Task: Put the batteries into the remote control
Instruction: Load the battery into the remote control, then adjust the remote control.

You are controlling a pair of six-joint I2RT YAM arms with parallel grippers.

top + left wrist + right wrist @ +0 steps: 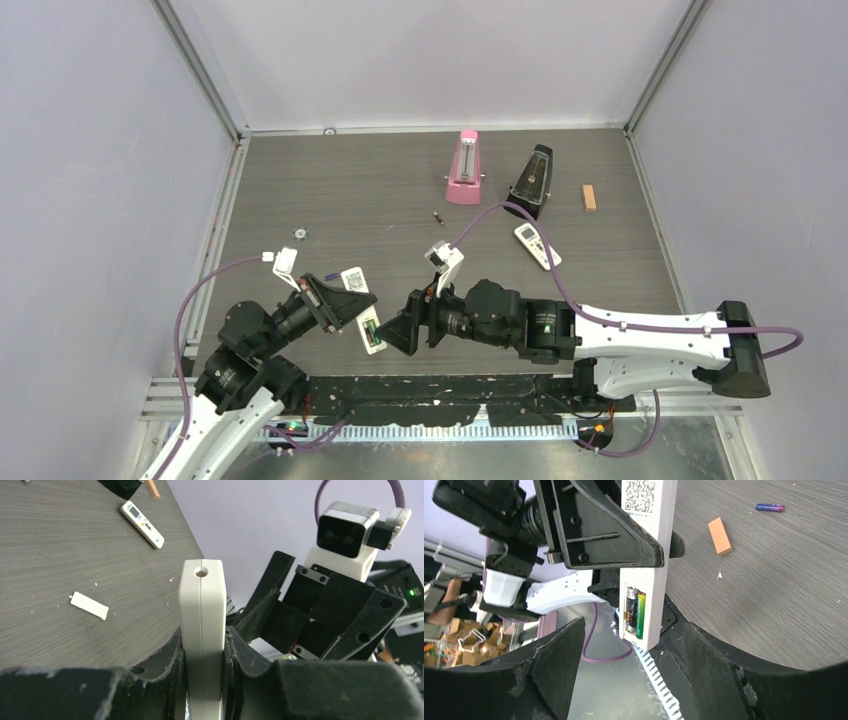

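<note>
My left gripper is shut on the slim white remote control, gripping its front and back, and holds it above the table's near edge. Its open back compartment holds two batteries, a dark one and a green one. My right gripper is open and empty. Its jaws stand on either side of the remote's compartment end, apart from it. A bluish-purple battery and a dark battery lie loose on the table. A small white cover plate lies flat on the table.
A broader white remote lies at mid right. A pink metronome and a black one stand at the back. An orange block lies at the far right; another shows near the purple battery. Walls enclose the table.
</note>
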